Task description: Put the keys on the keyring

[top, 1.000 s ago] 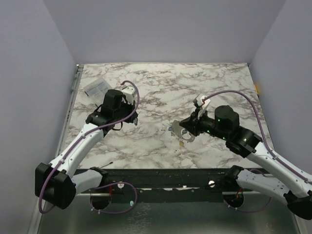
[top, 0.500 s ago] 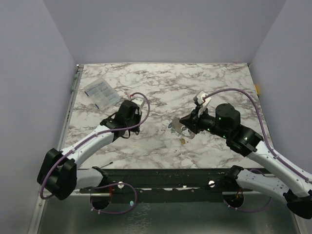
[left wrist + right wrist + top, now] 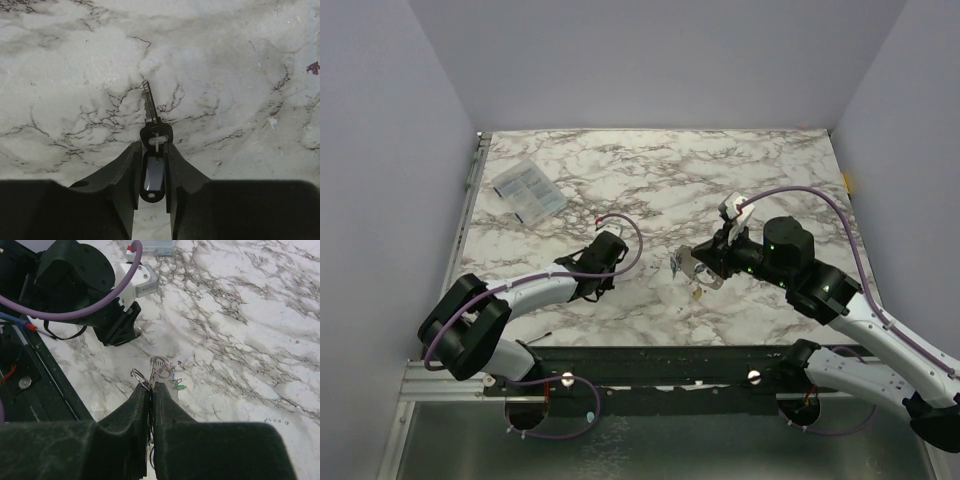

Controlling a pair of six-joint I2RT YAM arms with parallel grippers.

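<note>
- Key with a dark head (image 3: 149,111) lies flat on the marble table (image 3: 60,75), in the middle of the left wrist view. Its thin end points up the frame.
- A dark tag (image 3: 152,175) at the fat end of this key sits between the two fingers of the left gripper (image 3: 154,146).
- Those fingers stand a little apart, close on each side of the tag. I cannot tell if they squeeze it or have let it go.
- The right gripper (image 3: 151,386) is pinched tight on the wire of the keyring (image 3: 160,366), in the middle of the right wrist view.
- A green key head (image 3: 178,386) shows just to the right of the ring. I cannot tell if it hangs on the ring.
- A small yellowish thing (image 3: 695,293), maybe another key, hangs just below the right gripper in the top view.
- A clear plastic packet (image 3: 528,190) lies well apart, in the upper left of the top view.
- I think the key is light, hard and a bit slippery, so it could slide or spin when pinched.
- The best hold looks like the flat sides of the fat end, with the hole left free for the ring.
- The ring looks like thin, springy wire, so I think it must be held firm.
</note>
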